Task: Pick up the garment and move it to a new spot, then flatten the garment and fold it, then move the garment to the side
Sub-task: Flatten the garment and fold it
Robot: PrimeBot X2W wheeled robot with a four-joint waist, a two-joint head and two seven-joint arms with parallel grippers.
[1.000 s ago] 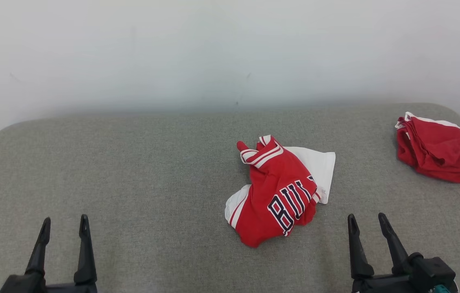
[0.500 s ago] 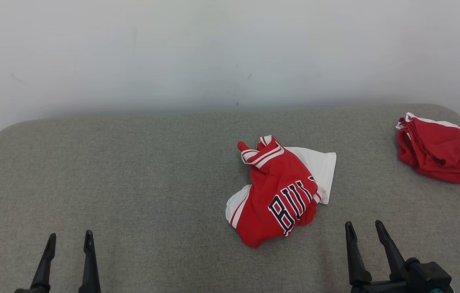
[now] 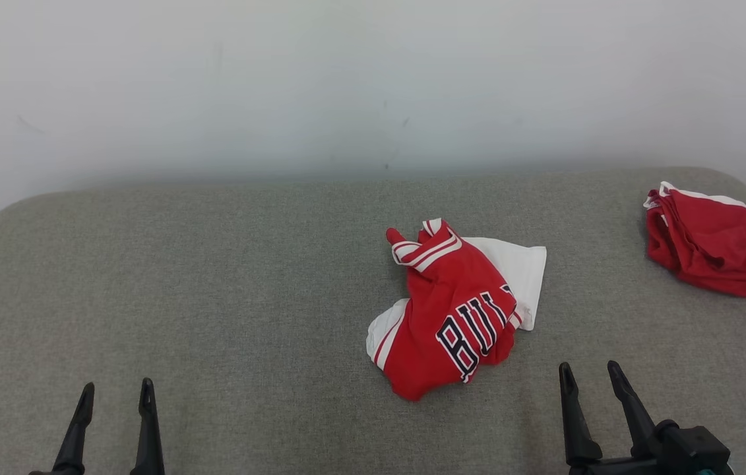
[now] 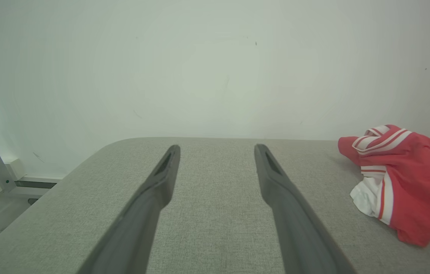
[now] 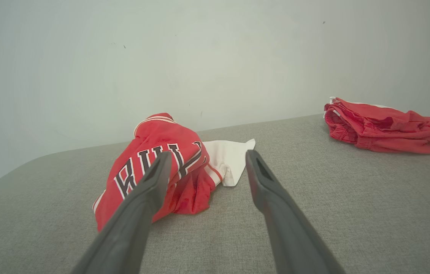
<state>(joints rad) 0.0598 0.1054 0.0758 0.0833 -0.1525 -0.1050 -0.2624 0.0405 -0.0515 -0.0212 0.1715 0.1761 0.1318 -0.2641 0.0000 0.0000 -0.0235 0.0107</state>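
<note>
Found left gripper (image 3: pixel 117 384) spread wide and empty over grey table (image 3: pixel 214 264). Found right gripper (image 3: pixel 589 365) likewise spread, empty. Located crumpled red-and-white jersey (image 3: pixel 455 310) lying just ahead and left of right gripper, not touching, well right of left gripper. Noted second red garment (image 3: pixel 715 247) far ahead-right of right gripper.

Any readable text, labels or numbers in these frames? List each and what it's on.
"BUL": dark, white-edged letters on the crumpled red and white jersey; the rest of the word is lost in a fold.
No text visible on the red garment at the far right.
</note>
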